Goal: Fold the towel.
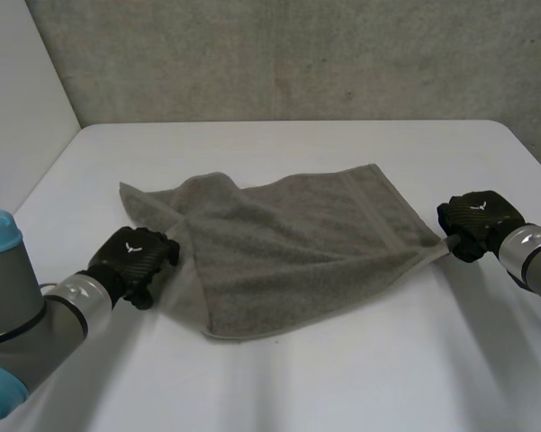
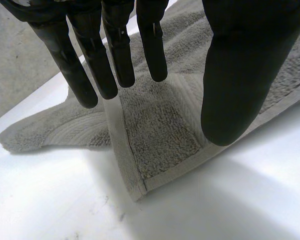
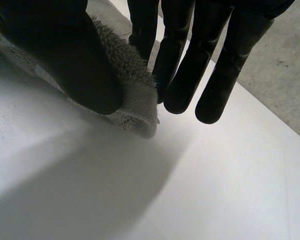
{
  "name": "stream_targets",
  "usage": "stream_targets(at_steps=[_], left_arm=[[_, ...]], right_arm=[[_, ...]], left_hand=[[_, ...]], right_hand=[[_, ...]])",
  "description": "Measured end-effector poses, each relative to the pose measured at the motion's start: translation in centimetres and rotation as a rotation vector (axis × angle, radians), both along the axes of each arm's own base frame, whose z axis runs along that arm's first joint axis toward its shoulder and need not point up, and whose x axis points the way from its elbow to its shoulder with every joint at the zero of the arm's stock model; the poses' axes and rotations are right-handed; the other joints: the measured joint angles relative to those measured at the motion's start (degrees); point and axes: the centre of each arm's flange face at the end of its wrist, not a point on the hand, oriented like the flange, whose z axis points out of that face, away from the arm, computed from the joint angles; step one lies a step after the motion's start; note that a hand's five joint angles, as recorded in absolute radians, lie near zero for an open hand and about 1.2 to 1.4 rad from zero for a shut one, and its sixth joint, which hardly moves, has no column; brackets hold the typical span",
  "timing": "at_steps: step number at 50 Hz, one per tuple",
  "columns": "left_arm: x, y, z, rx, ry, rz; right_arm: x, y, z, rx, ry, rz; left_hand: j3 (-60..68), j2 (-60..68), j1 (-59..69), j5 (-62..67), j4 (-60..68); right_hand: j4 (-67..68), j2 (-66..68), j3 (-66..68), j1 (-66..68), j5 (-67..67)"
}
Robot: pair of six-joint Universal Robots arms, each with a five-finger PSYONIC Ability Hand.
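Softly sagging onto the white counter (image 1: 342, 387), a grey terry towel (image 1: 288, 243) stretches between both hands. The left hand (image 1: 135, 256) is open at one edge, the right hand (image 1: 475, 220) pinches a corner. Limp, light cloth, best gripped at corners.

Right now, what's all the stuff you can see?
towel: 1, grey, middle of the table, rumpled, pulled up at the right side
table: 1, white, under the towel
wall: 1, grey, behind the table
left arm: 1, grey with a light-blue cap, near side of the table
right arm: 1, grey, at the table's right side
left hand: 1, black, open at the towel's left edge
right hand: 1, black, pinching the towel's right corner between thumb and fingers
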Motion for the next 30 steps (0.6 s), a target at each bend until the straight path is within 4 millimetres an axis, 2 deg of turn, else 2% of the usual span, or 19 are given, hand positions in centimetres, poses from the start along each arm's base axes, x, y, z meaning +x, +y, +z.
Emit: stream_targets(at_steps=[9, 17, 24, 27, 29, 30], left_arm=[[0.4, -1.6, -1.4, -0.006, 0.019, -0.009], [0.3, -1.9, -2.9, 0.010, -0.001, -0.013], [0.3, -2.0, -3.3, 0.010, -0.019, -0.021], [0.3, -2.3, -3.2, -0.004, -0.021, -0.022], [0.3, -2.3, -3.1, -0.010, -0.021, -0.022], [0.2, -2.5, -2.9, -0.027, -0.019, -0.020]], right_arm=[[0.0, 0.1, -0.1, 0.001, 0.001, 0.002], [0.0, 0.1, -0.2, -0.008, 0.005, 0.003], [0.1, 0.1, -0.3, -0.013, 0.011, 0.007], [0.1, 0.1, -0.4, -0.013, 0.014, 0.009], [0.1, 0.1, -0.4, -0.012, 0.015, 0.010], [0.2, 0.1, -0.5, -0.010, 0.016, 0.011]], left_hand=[[-0.9, -0.9, -0.7, -0.9, -1.0], [-0.9, -0.9, -0.7, -0.9, -1.0], [0.3, 0.4, 0.3, 0.2, 0.2], [13.7, 13.8, 13.0, 13.9, 13.9], [14.7, 14.7, 13.8, 14.6, 14.5], [25.7, 26.3, 25.9, 25.7, 25.8]], right_hand=[[0.0, 0.0, 0.0, 0.0, 0.0], [0.0, 0.0, 0.0, 0.0, 0.0], [0.0, 0.0, 0.0, 0.0, 0.0], [0.0, 0.0, 0.0, 0.0, 0.0], [0.0, 0.0, 0.0, 0.0, 0.0], [0.0, 0.0, 0.0, 0.0, 0.0]])
